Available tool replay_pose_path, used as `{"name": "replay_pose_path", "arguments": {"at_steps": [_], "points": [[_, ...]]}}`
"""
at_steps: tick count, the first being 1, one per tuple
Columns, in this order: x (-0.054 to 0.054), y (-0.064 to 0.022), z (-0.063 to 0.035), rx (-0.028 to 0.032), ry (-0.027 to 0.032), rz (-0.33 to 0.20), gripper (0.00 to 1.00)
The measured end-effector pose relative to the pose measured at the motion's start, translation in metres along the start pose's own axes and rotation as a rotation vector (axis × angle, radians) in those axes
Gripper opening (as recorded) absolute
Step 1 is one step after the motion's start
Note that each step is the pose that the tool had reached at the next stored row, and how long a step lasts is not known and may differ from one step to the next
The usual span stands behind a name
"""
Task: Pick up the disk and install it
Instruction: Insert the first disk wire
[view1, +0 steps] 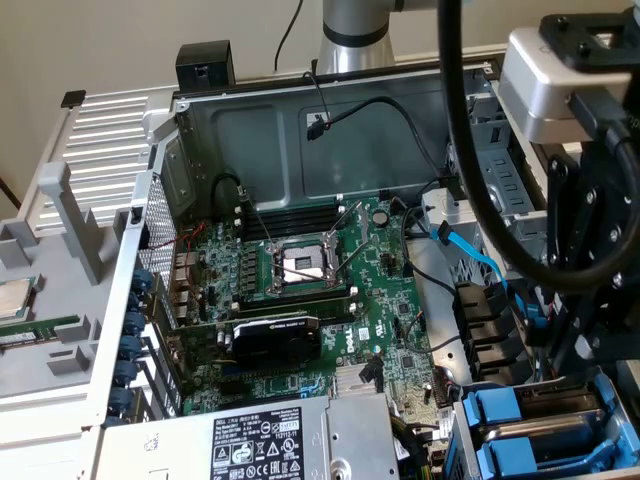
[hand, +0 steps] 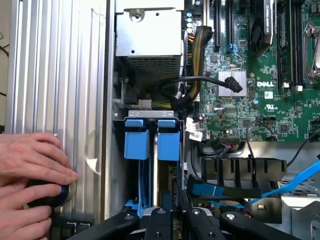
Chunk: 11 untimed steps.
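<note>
The disk (hand: 150, 175) stands edge-up in the drive bay at the case's corner, a thin grey strip beside its blue frame rail. Two blue frame tabs (hand: 136, 140) (hand: 168, 140) sit at its far end. In the exterior view the disk (view1: 545, 428) shows as a silver face between blue frames at the lower right. My gripper (hand: 172, 212) hangs straight over the bay, its black fingers drawn close together above it. The exterior view has the gripper (view1: 588, 360) low at the right edge, and its fingertips are hard to make out.
A person's hands (hand: 30, 172) rest on a black knob with a blue ring on the ribbed side panel (hand: 60, 75). The green motherboard (view1: 330, 270), blue data cables (hand: 280, 187) and black cables lie near the bay. The grey power-supply box (view1: 270, 440) is beside it.
</note>
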<state>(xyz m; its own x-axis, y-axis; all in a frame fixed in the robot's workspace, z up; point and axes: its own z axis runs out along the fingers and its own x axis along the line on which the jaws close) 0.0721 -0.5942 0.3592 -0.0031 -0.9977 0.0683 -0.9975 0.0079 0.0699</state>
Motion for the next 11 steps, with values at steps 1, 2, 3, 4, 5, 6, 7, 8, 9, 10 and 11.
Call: {"name": "replay_pose_path", "arguments": {"at_steps": [1,2,3,4,5,6,7,8,9,10,11], "points": [[0.0,0.0,0.0004,0.0,0.0001,0.0,0.17],[0.0,-0.0001,0.0012,0.0003,0.0,0.0,0.17],[0.0,-0.0002,0.0018,0.0004,-0.0001,0.001,0.17],[0.0,-0.0003,0.0028,0.0009,-0.0003,0.001,0.17],[0.0,-0.0003,0.0039,0.002,-0.0006,0.001,0.17],[0.0,-0.0004,0.005,0.0031,-0.0008,0.001,0.17],[0.0,-0.0005,0.0062,0.0038,-0.0011,0.001,0.17],[0.0,-0.0005,0.0075,0.0048,-0.0016,0.002,0.17],[-0.001,-0.0006,0.0086,0.0059,-0.0019,0.002,0.17],[-0.001,-0.0008,0.0097,0.0062,-0.0021,0.002,0.17],[-0.001,-0.0008,0.0107,0.0067,-0.0022,0.002,0.17]]}}
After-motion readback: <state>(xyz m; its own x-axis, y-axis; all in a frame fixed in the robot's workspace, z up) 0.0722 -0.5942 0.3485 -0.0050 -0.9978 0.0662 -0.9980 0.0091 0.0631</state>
